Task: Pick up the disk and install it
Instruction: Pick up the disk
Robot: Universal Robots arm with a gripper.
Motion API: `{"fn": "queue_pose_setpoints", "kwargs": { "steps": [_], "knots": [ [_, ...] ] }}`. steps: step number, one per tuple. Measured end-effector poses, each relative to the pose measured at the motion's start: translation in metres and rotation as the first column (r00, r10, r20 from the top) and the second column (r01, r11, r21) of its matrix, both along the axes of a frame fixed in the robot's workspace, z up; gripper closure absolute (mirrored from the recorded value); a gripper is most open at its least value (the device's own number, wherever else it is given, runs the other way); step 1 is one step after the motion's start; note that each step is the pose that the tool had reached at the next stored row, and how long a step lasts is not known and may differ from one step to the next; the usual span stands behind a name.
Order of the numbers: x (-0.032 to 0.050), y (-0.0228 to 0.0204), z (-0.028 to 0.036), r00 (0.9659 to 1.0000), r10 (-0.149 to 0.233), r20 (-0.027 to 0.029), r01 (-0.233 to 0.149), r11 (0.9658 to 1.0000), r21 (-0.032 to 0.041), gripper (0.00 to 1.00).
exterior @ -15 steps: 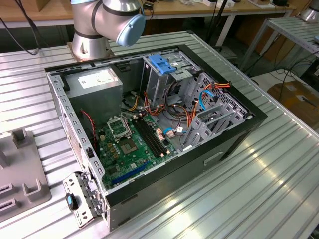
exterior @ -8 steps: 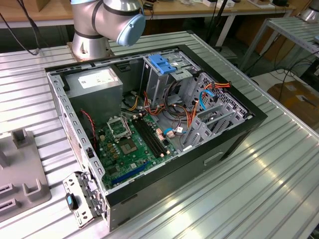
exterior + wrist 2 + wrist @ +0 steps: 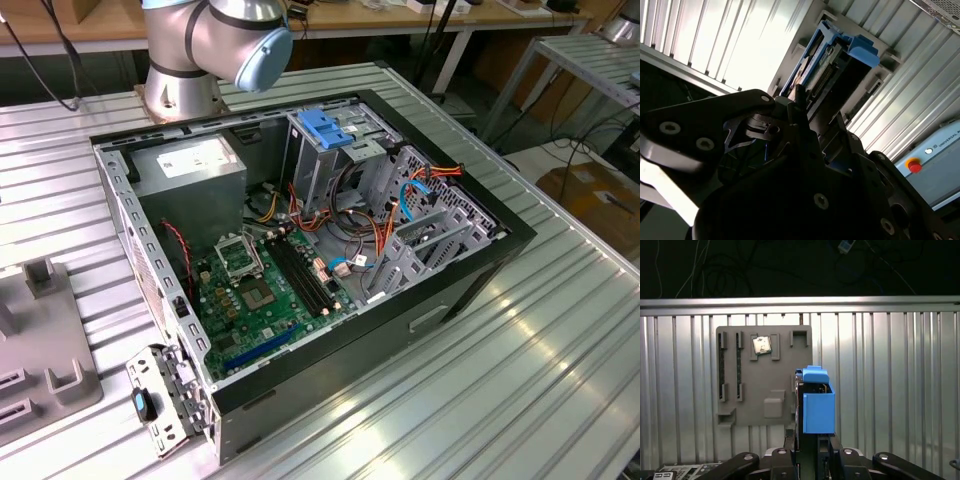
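Ribbed table point(image 3: 890, 390) under disk point(image 3: 818, 412) in pincer point(image 3: 809, 446)

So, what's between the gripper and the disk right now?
Nothing. In the first wrist view the disk, in its blue carrier, reaches straight down to the gripper, with no gap and no other object between them.

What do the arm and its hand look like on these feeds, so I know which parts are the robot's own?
The arm is built of thick, rounded silver-grey metal joints, and one of them is closed by a round light-blue cap. The hand is matte black. It is made of flat, angular links pinned together with round silver screw heads, as seen in both wrist views.
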State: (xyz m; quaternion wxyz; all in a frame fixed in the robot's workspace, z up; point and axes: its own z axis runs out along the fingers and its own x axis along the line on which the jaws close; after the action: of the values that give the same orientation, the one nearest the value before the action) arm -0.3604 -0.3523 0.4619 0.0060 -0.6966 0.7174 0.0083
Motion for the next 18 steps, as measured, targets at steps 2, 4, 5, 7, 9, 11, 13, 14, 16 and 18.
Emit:
{"fn": "queue_pose_setpoints", "kwargs": {
  "steps": [2, 4, 5, 7, 9, 11, 13, 14, 16, 18],
  "knots": [
    [0.0004, 0.0000, 0.0000, 1.0000, 0.000, 0.0001, 0.000, 1.0000, 0.0001, 0.65],
    [0.0005, -0.0001, -0.0001, 1.0000, 0.000, 0.0001, 0.000, 1.0000, 0.0001, 0.65],
    [0.0005, 0.0000, 0.0000, 1.0000, 0.000, 0.0001, 0.000, 1.0000, 0.0001, 0.65],
    [0.0006, 0.0000, 0.0000, 1.0000, 0.000, 0.0000, 0.000, 1.0000, 0.0000, 0.65],
    [0.0006, 0.0000, 0.0000, 1.0000, 0.000, 0.0001, 0.000, 1.0000, 0.0000, 0.65],
    [0.0014, 0.0000, 0.0000, 1.0000, 0.000, 0.0000, 0.000, 1.0000, 0.0001, 0.65],
    [0.0027, -0.0001, 0.0000, 1.0000, 0.000, 0.0001, 0.000, 1.0000, 0.0001, 0.65],
    [0.0037, 0.0000, 0.0000, 1.0000, 0.000, 0.0000, 0.000, 1.0000, 0.0000, 0.65],
    [0.0069, 0.0000, 0.0000, 1.0000, 0.000, 0.0000, 0.000, 1.0000, 0.0000, 0.65],
    [0.0120, 0.0000, -0.0001, 1.0000, 0.000, 0.0001, 0.000, 1.0000, 0.0001, 0.65]
  ]
}}
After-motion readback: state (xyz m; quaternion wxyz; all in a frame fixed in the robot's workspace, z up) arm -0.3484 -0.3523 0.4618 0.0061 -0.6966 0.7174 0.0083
